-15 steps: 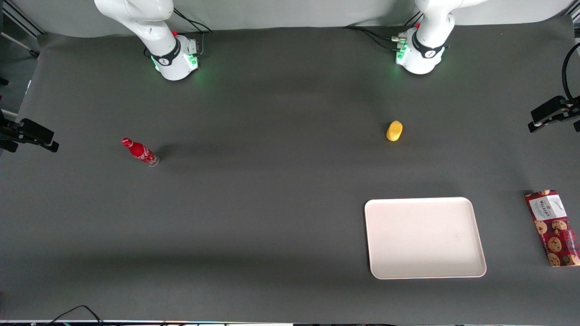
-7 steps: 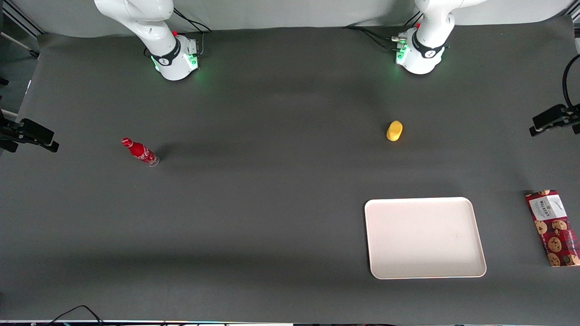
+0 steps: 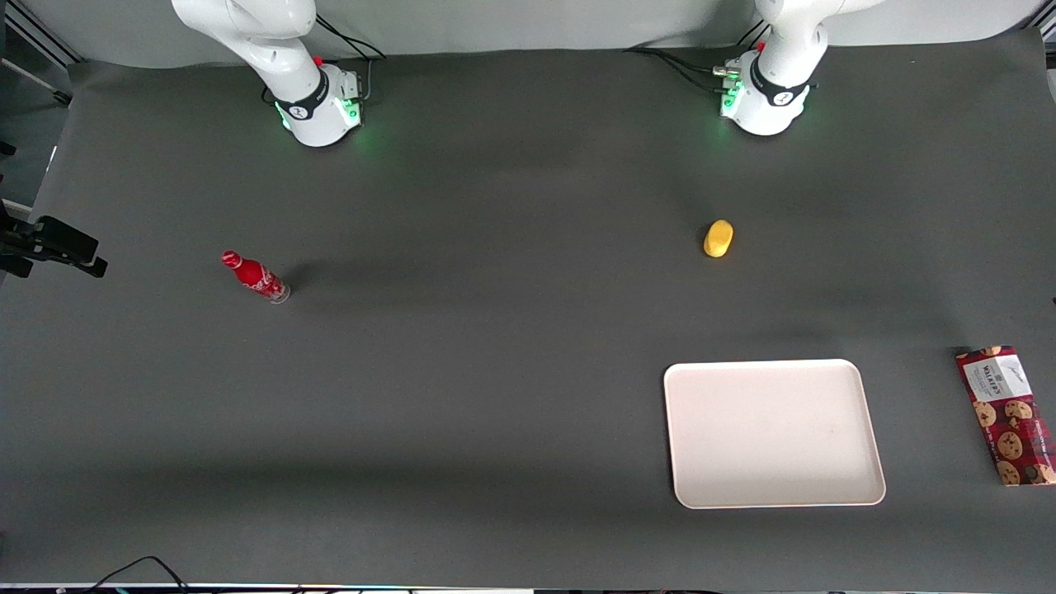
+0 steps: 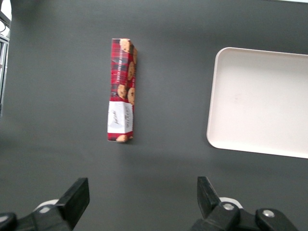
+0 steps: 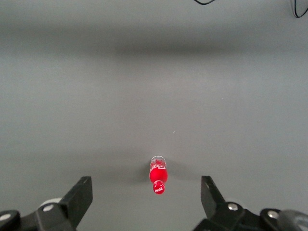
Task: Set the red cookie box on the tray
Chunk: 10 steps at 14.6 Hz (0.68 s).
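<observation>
The red cookie box [image 3: 1006, 415] lies flat on the dark table [image 3: 495, 371] at the working arm's end, close to the table edge. Its white-labelled end points toward the robot bases; the cookie-printed end is nearer the front camera. The box is not on the tray [image 3: 774, 432]. The tray sits on the table beside the box, toward the parked arm's end, and a strip of bare table separates the two.

The gripper [image 4: 142, 202] does not appear in the front view. In the left wrist view it hangs above the table with its two fingers [image 4: 77, 197] spread wide apart and nothing between them. From that camera the box [image 4: 121, 90] and one end of the tray [image 4: 260, 98] lie on the table below, clear of the fingers. The height of the gripper over the table cannot be judged reliably from this view.

A yellow object [image 3: 718, 238] rests on the table farther from the front camera than the tray. A small red bottle [image 3: 255, 277] stands toward the parked arm's end.
</observation>
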### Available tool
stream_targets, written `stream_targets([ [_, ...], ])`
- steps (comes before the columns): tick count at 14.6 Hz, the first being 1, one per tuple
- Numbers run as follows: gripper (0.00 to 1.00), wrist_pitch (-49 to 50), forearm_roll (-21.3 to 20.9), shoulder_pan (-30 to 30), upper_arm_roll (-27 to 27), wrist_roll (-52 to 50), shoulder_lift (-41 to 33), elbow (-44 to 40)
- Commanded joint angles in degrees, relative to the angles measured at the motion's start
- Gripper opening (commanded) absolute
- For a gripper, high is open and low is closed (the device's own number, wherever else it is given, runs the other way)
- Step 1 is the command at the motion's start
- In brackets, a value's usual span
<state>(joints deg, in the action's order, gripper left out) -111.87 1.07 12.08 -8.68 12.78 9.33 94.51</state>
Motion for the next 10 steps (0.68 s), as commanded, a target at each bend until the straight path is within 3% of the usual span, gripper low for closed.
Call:
stream_targets([
  [1,1.0,-4.73,7.42,-0.3,-6.76,12.15,14.19,-11.26],
  [3,1.0,-9.74,12.7,-0.13,-8.28,14.64,18.69,-11.98],
  [10,1.0,-20.57,15.17,1.11,-8.28,16.31,30.82,-16.72],
])
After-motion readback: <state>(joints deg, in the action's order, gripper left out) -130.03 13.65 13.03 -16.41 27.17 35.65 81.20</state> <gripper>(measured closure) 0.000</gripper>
